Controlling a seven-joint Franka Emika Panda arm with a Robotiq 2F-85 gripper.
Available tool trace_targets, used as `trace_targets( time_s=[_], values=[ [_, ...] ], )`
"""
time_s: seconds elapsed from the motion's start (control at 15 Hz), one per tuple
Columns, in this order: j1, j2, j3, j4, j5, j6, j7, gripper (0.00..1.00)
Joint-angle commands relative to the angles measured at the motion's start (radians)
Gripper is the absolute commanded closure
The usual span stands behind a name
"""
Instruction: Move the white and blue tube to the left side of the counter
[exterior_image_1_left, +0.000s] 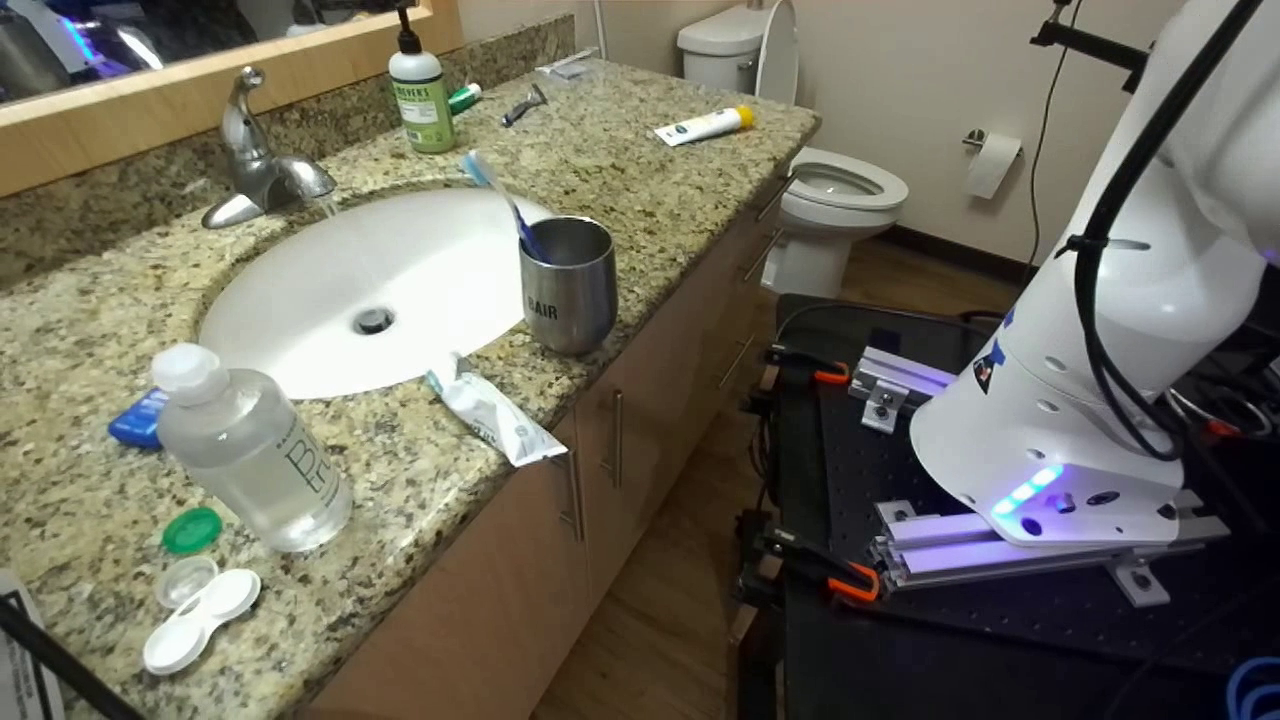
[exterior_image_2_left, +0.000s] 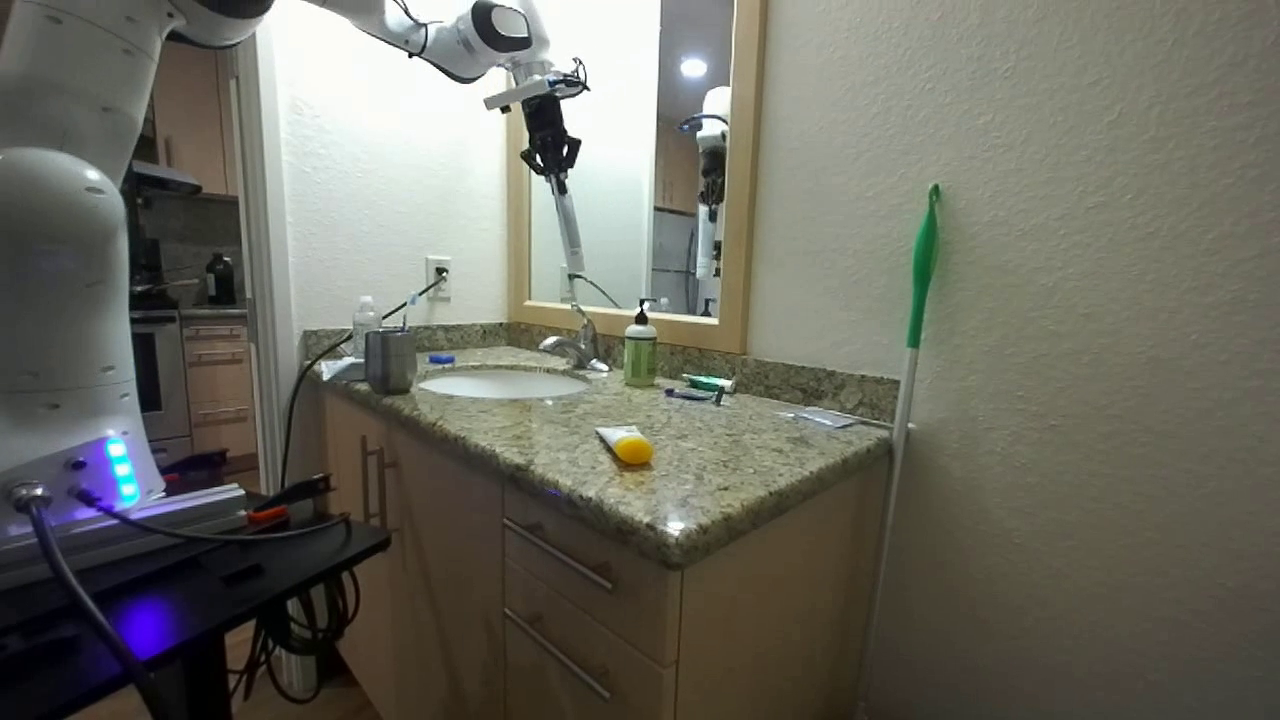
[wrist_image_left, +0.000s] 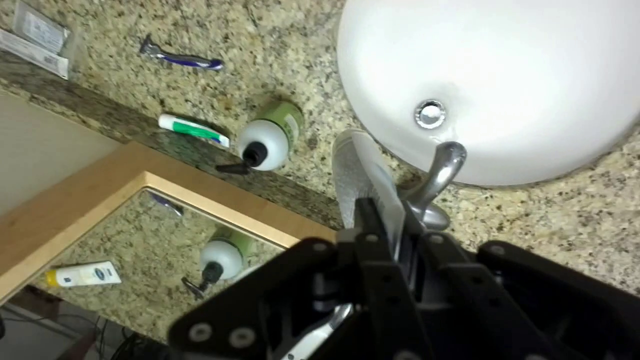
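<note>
My gripper (exterior_image_2_left: 557, 178) is shut on a long white tube, the white and blue tube (exterior_image_2_left: 568, 235), which hangs down slightly tilted in front of the mirror, above the faucet. In the wrist view the jaws (wrist_image_left: 389, 212) pinch the tube (wrist_image_left: 351, 167) near one end; its other end points toward the sink side. No blue section shows clearly on it, and the jaws hide part of it. The speckled granite counter (exterior_image_1_left: 650, 190) lies below, and it shows in the wrist view (wrist_image_left: 575, 220). In an exterior view the counter (exterior_image_2_left: 740, 450) is seen from its far end; the tube is above it, not touching.
The chrome faucet (wrist_image_left: 442, 170) stands close below the tube, beside the white sink (exterior_image_1_left: 440, 270). A soap bottle (exterior_image_1_left: 422, 95), metal cup with toothbrush (exterior_image_1_left: 570, 290), clear bottle (exterior_image_1_left: 260, 460), flat white tube (exterior_image_1_left: 495, 415) and yellow-capped tube (exterior_image_1_left: 700, 127) stand or lie around. The mirror frame (exterior_image_2_left: 745, 200) is behind.
</note>
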Motion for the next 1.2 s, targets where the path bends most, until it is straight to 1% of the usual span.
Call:
trace_targets(
  time_s=[0.0, 0.07, 0.2, 0.27, 0.33, 0.4, 0.47, 0.53, 0.73, 1.0, 1.13],
  values=[
    [0.009, 0.000, 0.001, -0.001, 0.000, 0.000, 0.010, 0.89],
    [0.006, 0.000, 0.000, -0.001, 0.000, 0.000, 0.010, 0.89],
    [-0.023, 0.000, -0.007, -0.001, 0.000, 0.000, -0.002, 0.89],
    [-0.031, 0.000, -0.007, -0.001, 0.000, 0.000, -0.005, 0.97],
    [-0.050, 0.004, -0.012, -0.011, 0.027, 0.008, -0.023, 0.97],
    [-0.049, 0.023, 0.001, 0.008, 0.061, 0.012, -0.049, 0.97],
    [-0.040, 0.043, 0.026, 0.026, 0.104, 0.026, -0.105, 0.97],
    [0.009, 0.070, 0.014, 0.072, 0.124, 0.003, -0.120, 0.97],
    [0.092, 0.141, 0.065, 0.175, 0.135, -0.068, -0.153, 0.97],
    [0.221, 0.310, 0.123, 0.375, 0.091, -0.214, -0.168, 0.97],
    [0.253, 0.371, 0.128, 0.449, 0.056, -0.304, -0.215, 0.97]
  ],
)
